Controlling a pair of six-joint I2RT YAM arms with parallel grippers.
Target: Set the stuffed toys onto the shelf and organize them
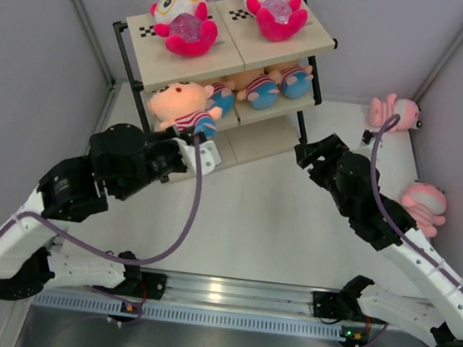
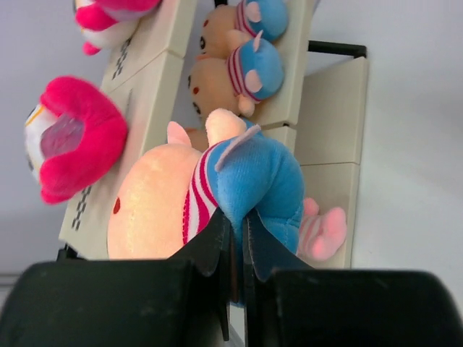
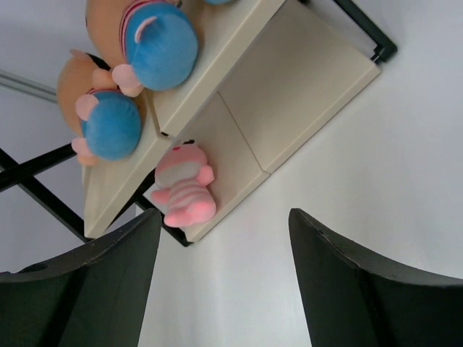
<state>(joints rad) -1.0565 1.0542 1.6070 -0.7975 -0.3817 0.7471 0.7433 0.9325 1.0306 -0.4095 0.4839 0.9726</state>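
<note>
The shelf (image 1: 228,52) stands at the back centre. Two white-faced hot-pink toys (image 1: 182,19) (image 1: 271,6) lie on its top board. Three peach striped toys (image 1: 262,89) (image 1: 295,79) sit on the middle board. My left gripper (image 1: 203,139) is shut on the blue bottom of a fourth peach toy (image 1: 181,105) at the left end of the middle board; the wrist view shows the jaws (image 2: 237,220) pinching the blue fabric (image 2: 260,173). A pale pink toy (image 3: 184,188) lies on the bottom board. My right gripper (image 1: 311,152) is open and empty in front of the shelf's right side (image 3: 224,215).
Two pale pink toys lie on the table at the right, one near the back wall (image 1: 395,111) and one by the right arm (image 1: 425,204). Grey walls close in both sides. The arms' base rail (image 1: 226,294) runs along the near edge.
</note>
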